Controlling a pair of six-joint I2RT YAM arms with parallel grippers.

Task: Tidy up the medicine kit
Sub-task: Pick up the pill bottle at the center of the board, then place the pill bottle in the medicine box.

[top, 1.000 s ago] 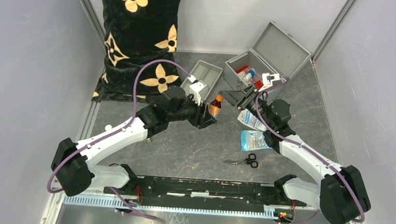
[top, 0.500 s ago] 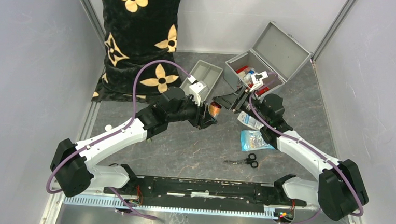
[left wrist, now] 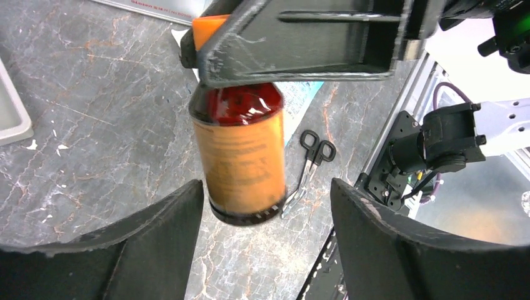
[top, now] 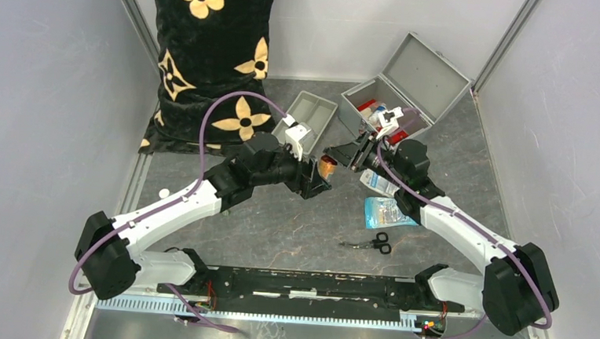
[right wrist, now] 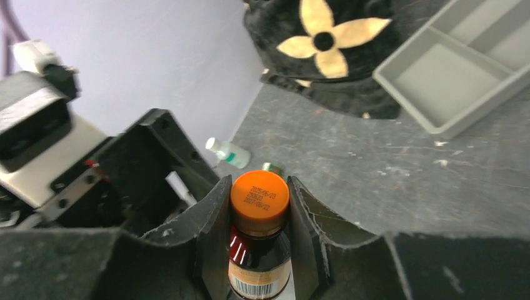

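The medicine kit (top: 431,71) is sitting at the far right of the table with its lid tipped back. Red and white items are already lying inside it, too small to count.

Just in front of it, your right gripper (right wrist: 259,212) is grasping the amber bottle (left wrist: 240,162) high up, its fingers pinching at the orange cap and neck. Your left gripper (left wrist: 265,187) is released, and its fingers are standing clear of the bottle on both sides.

The risk is sitting in that grip, I judge. You are holding the bottle by its narrow top alone, so its heavier body is likely to swing or slide out if you turn the wrist sharply. The left fingers are flanking it closely, so a sideways pull may knock it against them; lifting it out first looks safer. The items in the kit are also leaving little free floor, so the bottle may land on them and tip over.

You are working with:
- one kit
- one amber bottle
- one grey divided tray (top: 309,117), beside the kit
- two sealed packets (top: 385,212), near the right arm
- one pair of scissors (top: 371,242)
- one small white bottle (right wrist: 228,152), well off to the left
- one flowered black cushion (top: 209,54), at the back
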